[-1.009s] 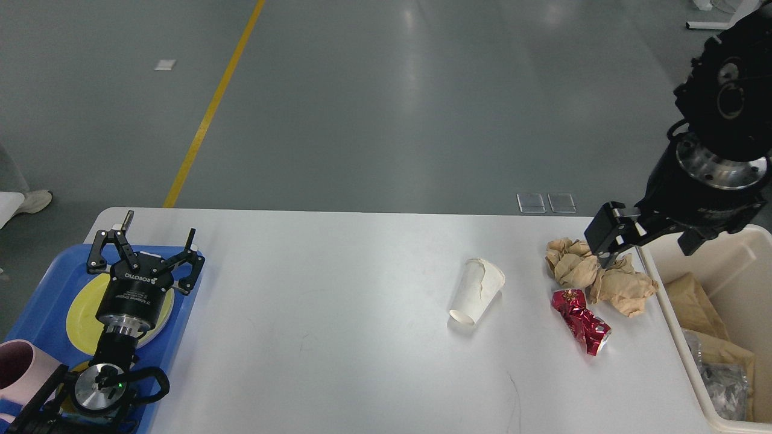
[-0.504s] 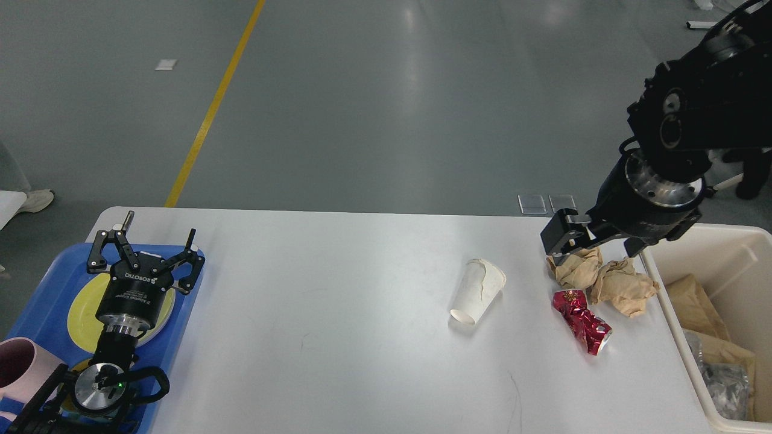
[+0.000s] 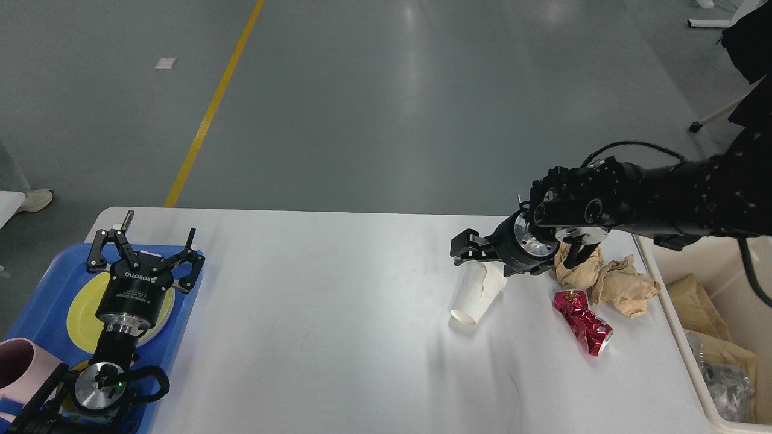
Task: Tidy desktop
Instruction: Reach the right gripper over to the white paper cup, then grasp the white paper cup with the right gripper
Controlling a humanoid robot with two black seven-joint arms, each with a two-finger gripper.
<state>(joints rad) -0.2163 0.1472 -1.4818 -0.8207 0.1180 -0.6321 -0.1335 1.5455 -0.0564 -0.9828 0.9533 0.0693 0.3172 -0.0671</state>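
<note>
"ROBOTIQ" lettering marks left gripper [image 3: 142, 249], fingers spread above blue tray [image 3: 36, 307]

Single head view, looking forward and down from above the near edge of the desktop [image 3: 338, 337]. It is taking in the full tabletop width, from the blue tray [image 3: 36, 301] at far left to the cream bin [image 3: 693, 361] at far right, with grey floor [image 3: 386, 90] filling the upper half. No second view to compare.

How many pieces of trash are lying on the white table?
3: a tipped white paper cup mid-table, crumpled brown paper near the right edge, and a crushed red can in front of it. The right gripper may hide more.
</note>
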